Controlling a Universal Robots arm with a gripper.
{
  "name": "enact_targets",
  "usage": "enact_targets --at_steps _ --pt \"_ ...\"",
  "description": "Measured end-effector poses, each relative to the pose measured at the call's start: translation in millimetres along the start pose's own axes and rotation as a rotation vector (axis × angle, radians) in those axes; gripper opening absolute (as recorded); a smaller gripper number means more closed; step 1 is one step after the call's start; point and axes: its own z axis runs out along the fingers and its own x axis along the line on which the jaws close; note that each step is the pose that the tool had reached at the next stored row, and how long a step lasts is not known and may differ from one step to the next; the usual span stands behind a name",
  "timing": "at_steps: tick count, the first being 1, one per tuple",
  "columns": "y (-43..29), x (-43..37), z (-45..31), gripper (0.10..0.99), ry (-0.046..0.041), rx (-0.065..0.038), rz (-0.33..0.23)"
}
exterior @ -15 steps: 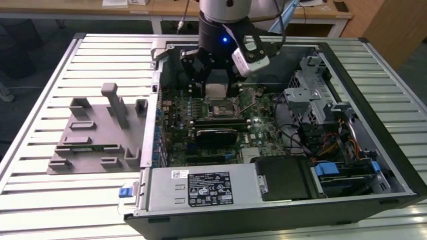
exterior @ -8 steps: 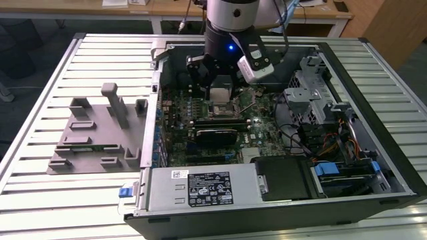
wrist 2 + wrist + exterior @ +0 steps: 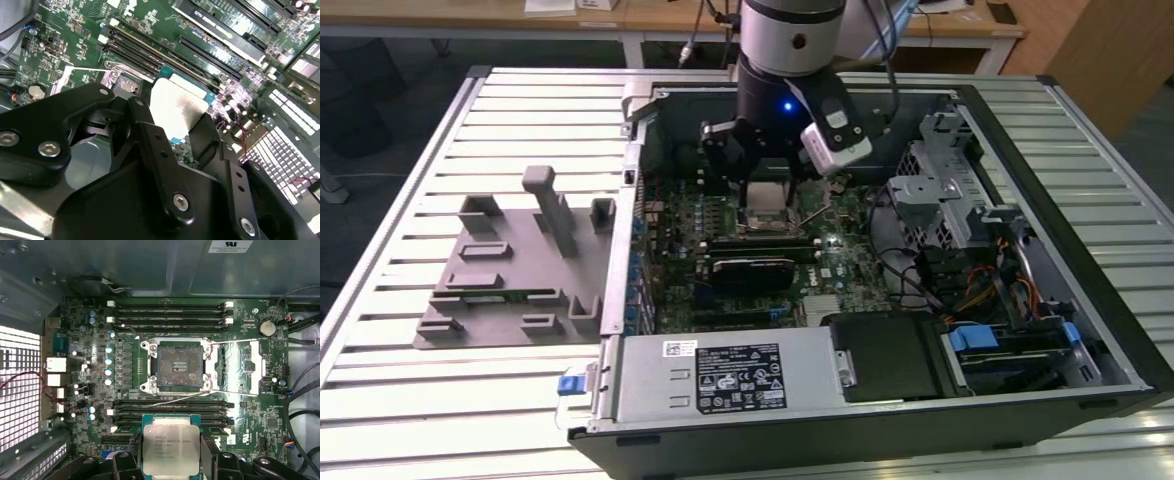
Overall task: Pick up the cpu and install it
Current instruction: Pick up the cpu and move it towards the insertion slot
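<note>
The cpu (image 3: 170, 446) is a flat square chip with a silver top and a green rim. My gripper (image 3: 171, 462) is shut on it, one black finger (image 3: 131, 456) on each side. In the second wrist view the cpu (image 3: 176, 106) hangs tilted above the green motherboard (image 3: 75, 35), between the fingers (image 3: 146, 131). The black socket (image 3: 179, 365) lies open and empty, its metal lever swung out, a short way from the held chip. In the exterior view my gripper (image 3: 765, 175) hovers inside the open computer case, just above the socket (image 3: 767, 220).
The case (image 3: 1067, 250) lies open on a slatted metal table (image 3: 440, 400). A grey fixture plate (image 3: 520, 270) sits at the exterior view's left. A power supply (image 3: 720, 380), drive cage (image 3: 947, 190) and loose cables (image 3: 974, 290) crowd the case. Memory slots (image 3: 170, 312) flank the socket.
</note>
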Motion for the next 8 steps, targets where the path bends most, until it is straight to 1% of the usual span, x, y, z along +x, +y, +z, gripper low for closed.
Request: enact_targets --at_steps 2,8 --pt "0.1 0.0 3.7 0.545 -0.0057 0.000 0.000" --pt "0.9 -0.2 11.8 0.545 -0.0164 0.000 0.000"
